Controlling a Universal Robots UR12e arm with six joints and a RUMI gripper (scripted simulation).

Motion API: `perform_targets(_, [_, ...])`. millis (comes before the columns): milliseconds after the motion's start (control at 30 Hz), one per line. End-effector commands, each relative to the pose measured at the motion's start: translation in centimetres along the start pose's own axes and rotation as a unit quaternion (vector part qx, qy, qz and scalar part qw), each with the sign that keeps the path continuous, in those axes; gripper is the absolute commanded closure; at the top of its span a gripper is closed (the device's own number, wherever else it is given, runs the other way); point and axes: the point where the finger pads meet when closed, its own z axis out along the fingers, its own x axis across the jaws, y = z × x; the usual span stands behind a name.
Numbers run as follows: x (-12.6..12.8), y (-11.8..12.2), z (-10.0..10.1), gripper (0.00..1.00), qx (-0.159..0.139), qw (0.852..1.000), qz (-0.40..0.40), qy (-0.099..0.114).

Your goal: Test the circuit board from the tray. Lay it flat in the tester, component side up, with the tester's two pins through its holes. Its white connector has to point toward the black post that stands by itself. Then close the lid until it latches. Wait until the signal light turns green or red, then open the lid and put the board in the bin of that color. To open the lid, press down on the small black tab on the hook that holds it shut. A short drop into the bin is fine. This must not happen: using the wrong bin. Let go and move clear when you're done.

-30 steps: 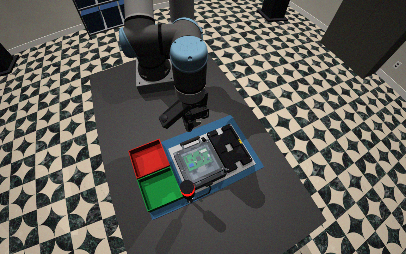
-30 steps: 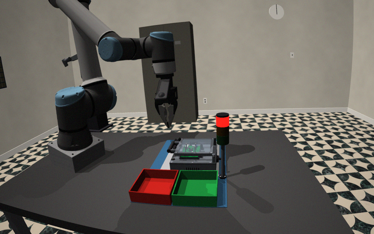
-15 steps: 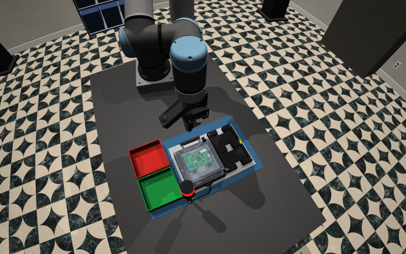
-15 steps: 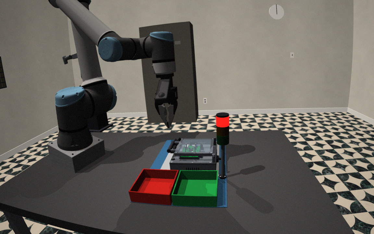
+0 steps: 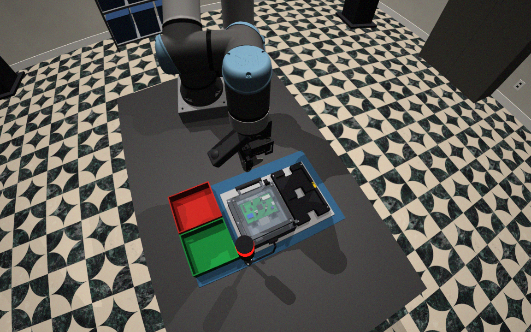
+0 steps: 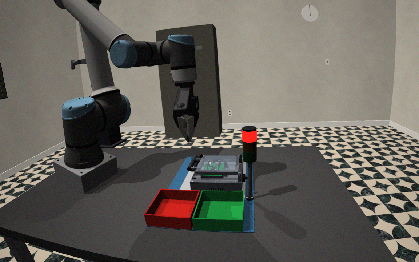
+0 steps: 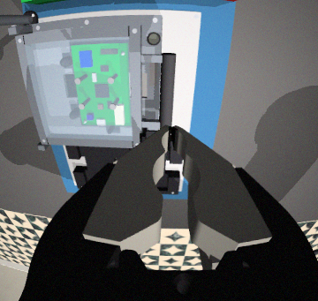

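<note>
My gripper [image 5: 247,168] [image 6: 188,140] [image 7: 170,128] is shut and empty, above the handle side of the tester. The green circuit board [image 5: 259,208] [image 6: 214,166] [image 7: 93,94] lies flat, component side up, under the tester's clear lid [image 6: 232,161] [image 7: 49,85], which is down. A black handle bar [image 7: 168,89] runs along the lid's near side. The hook and its tab are not clearly visible. The signal light [image 5: 244,249] [image 6: 249,136] shows red. The red bin [image 5: 195,208] [image 6: 173,210] and green bin [image 5: 209,247] [image 6: 219,211] are empty. The black tray [image 5: 288,181] holds no board.
The light's thin pole [image 6: 249,182] stands beside the green bin and the tester. The bins adjoin each other on the side of the tester opposite the tray. A blue mat [image 5: 339,216] [image 7: 212,71] lies under the station on the grey table [image 5: 374,264].
</note>
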Motion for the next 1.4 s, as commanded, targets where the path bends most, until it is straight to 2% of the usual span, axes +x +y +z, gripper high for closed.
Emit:
perform_targets(0, [-0.39,-0.21,-0.98,1.0,0.001,1.0,0.001,-0.004])
perform_targets(833, [-0.27,-0.2,-1.39,1.0,0.001,1.0,-0.014,-0.002])
perform_targets(1200, [0.0,-0.12,-1.19,1.0,0.0,0.992,-0.123,-0.001])
perform_targets(1267, [0.0,-0.12,-1.19,1.0,0.0,0.992,-0.123,-0.001])
perform_targets(1367, [0.0,-0.12,-1.19,1.0,0.0,0.985,-0.171,-0.001])
